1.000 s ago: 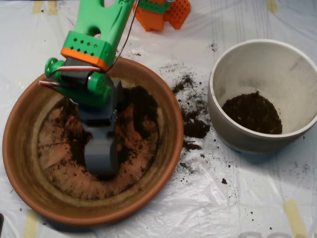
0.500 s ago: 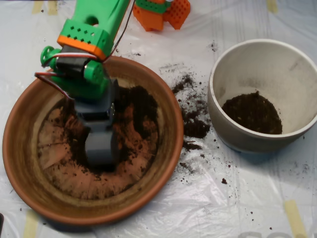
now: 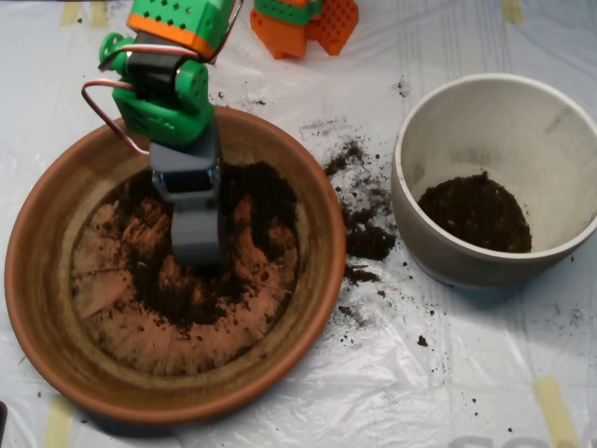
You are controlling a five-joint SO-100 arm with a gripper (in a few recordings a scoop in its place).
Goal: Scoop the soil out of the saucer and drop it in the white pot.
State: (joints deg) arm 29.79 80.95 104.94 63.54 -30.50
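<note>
Scoop [image 3: 196, 245]: grey, hangs over the middle of the saucer, its tip at the dark soil patch; from above I cannot tell whether the shells are parted or closed, or whether they carry soil.
Arm [image 3: 168, 89]: green with an orange band, enters from 12 o'clock and crosses the saucer's far rim.
Saucer [image 3: 37, 308]: terracotta, on the left of the sheet, base streaked and partly bare.
Soil [image 3: 187, 289]: thin dark layer across the saucer's centre, thicker toward 1 o'clock by the rim.
Pot [image 3: 560, 121]: off-white, at 3 o'clock from the saucer, apart from it; a dark mound [image 3: 476, 213] of soil lies on its floor.
Spill [image 3: 364, 233]: loose crumbs on the sheet [image 3: 448, 373] between saucer and pot.
Orange parts [image 3: 308, 23]: at the top edge, 12 o'clock.
</note>
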